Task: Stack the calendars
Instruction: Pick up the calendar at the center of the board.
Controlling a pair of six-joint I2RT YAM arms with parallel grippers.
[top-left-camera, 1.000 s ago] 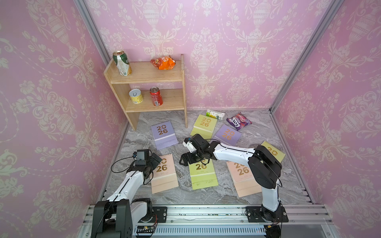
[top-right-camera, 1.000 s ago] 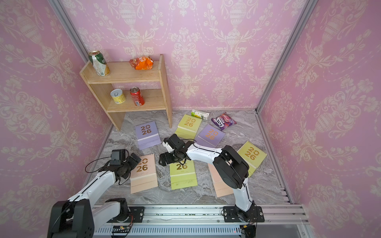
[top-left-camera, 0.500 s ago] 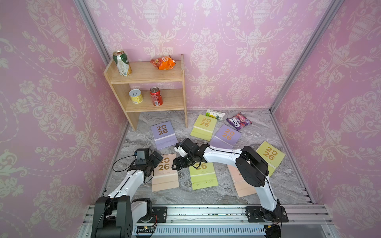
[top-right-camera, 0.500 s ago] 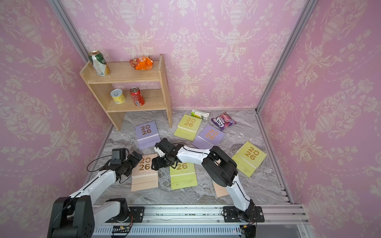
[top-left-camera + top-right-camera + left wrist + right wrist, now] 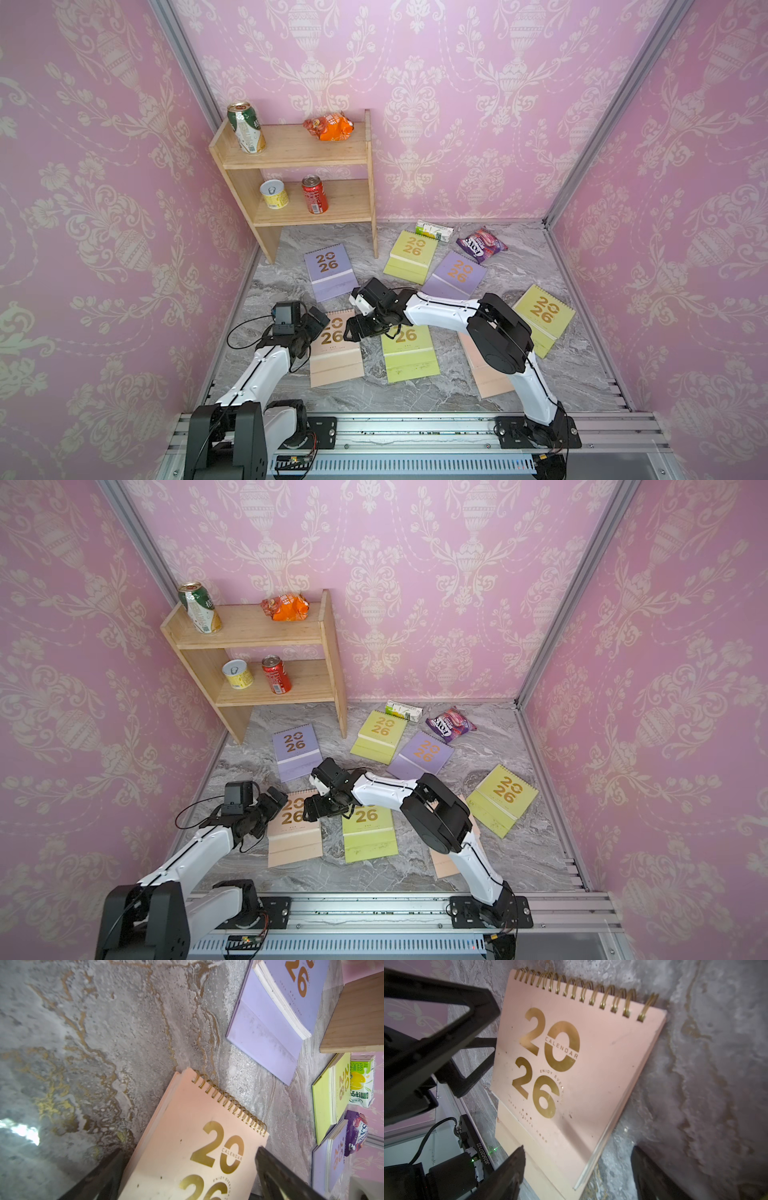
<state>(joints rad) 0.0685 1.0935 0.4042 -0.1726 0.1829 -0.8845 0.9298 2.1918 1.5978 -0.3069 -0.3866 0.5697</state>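
Seven calendars [image 5: 328,270] lie singly on the counter [image 5: 415,399], none stacked. Target: peach calendar [image 5: 336,353], flat, front left, between both arms. Change: I swung the right arm [image 5: 440,309] off the green calendar [image 5: 409,353] to the peach one's right edge. Its right jaws narrowed a little, still open, empty; left jaws fully open astride the opposite edge, empty. Likely the first pickup.
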